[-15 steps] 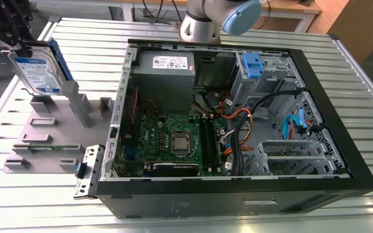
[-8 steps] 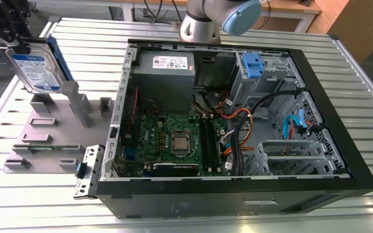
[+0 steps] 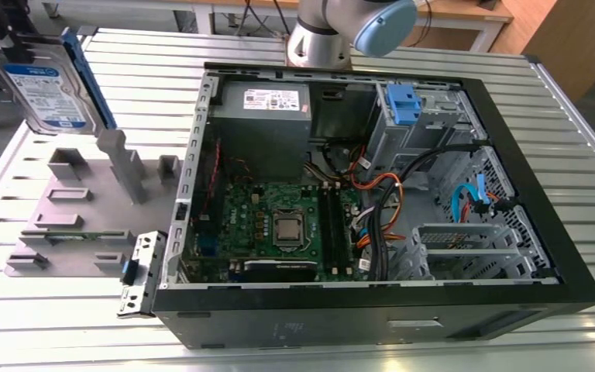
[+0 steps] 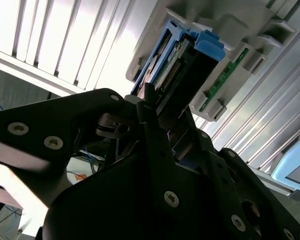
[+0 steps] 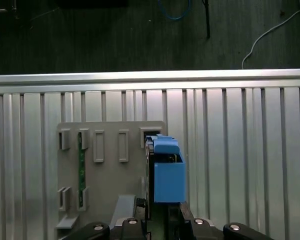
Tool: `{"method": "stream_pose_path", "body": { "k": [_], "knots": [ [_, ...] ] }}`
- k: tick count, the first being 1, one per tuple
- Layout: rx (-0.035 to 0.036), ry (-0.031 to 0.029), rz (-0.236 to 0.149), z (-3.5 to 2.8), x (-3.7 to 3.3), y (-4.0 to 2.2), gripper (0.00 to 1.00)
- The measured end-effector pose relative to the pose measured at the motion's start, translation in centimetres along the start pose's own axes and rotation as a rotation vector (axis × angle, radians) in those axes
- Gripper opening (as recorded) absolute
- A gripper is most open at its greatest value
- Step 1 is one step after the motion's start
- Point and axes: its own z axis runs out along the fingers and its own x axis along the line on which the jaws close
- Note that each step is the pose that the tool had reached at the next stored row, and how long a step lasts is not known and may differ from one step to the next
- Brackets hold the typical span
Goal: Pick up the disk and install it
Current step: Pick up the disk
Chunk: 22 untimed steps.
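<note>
The disk [image 3: 47,91], silver with a blue-and-white label and blue side rails, hangs upright at the exterior view's far left. It is just above the grey holder block [image 3: 80,209]. My gripper [image 3: 3,35] is shut on its upper end. In the second wrist view the black fingers [image 4: 150,112] clamp the disk [image 4: 172,65] near its connector end. In the first wrist view the disk [image 5: 165,172] shows end-on with its blue carrier, over one edge of the holder block [image 5: 110,170], and my gripper [image 5: 162,222] sits at the frame's lower edge.
An open computer case [image 3: 545,155] lies on the ribbed metal table [image 3: 576,93] to the exterior view's right of the holder. Inside are a grey power-supply box [image 3: 266,105], a motherboard [image 3: 276,225], cables and a drive cage with a bare blue bracket [image 3: 403,105]. The arm's base [image 3: 324,35] stands behind the case.
</note>
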Motion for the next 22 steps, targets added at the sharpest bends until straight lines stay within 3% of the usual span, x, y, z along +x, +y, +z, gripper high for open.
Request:
{"method": "stream_pose_path", "body": {
  "k": [17, 22],
  "knots": [
    [0.0, -0.0001, 0.0, -0.24, -0.02, 0.0, 0.35],
    [0.0001, -0.0001, 0.0, -0.81, -0.04, -0.01, 0.35]
  ]
}}
